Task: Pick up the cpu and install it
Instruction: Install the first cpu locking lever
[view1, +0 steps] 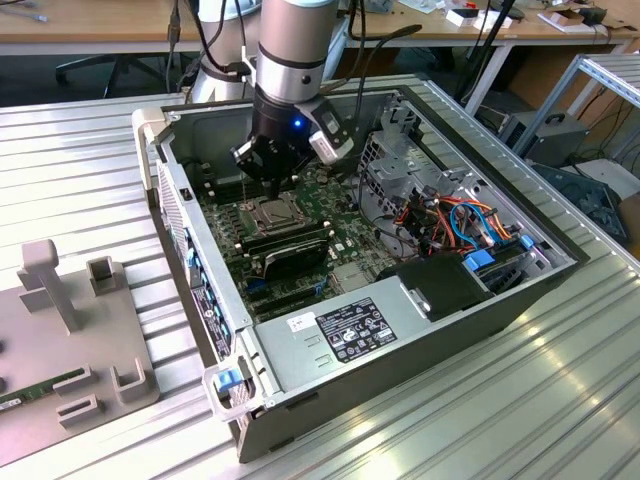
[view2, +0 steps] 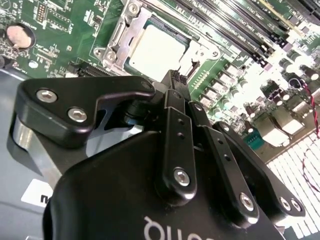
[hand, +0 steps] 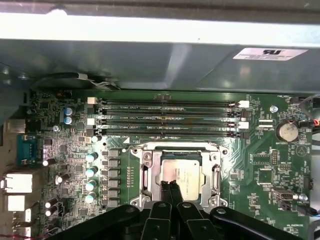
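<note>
Hovering over socketed cpu (hand: 181, 175), claw (hand: 170, 184) with fingers together

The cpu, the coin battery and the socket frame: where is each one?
cpu (hand: 181, 175): first wrist view, its silver face.
coin battery (hand: 287, 131): first wrist view, its round top.
socket frame (hand: 149, 172): first wrist view, its side rail.

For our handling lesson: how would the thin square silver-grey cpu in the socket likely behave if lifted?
The thin square silver-grey cpu looks rigid, probably light. Its smooth metal face may be slippery. Lying flat, it shouldn't roll.
</note>
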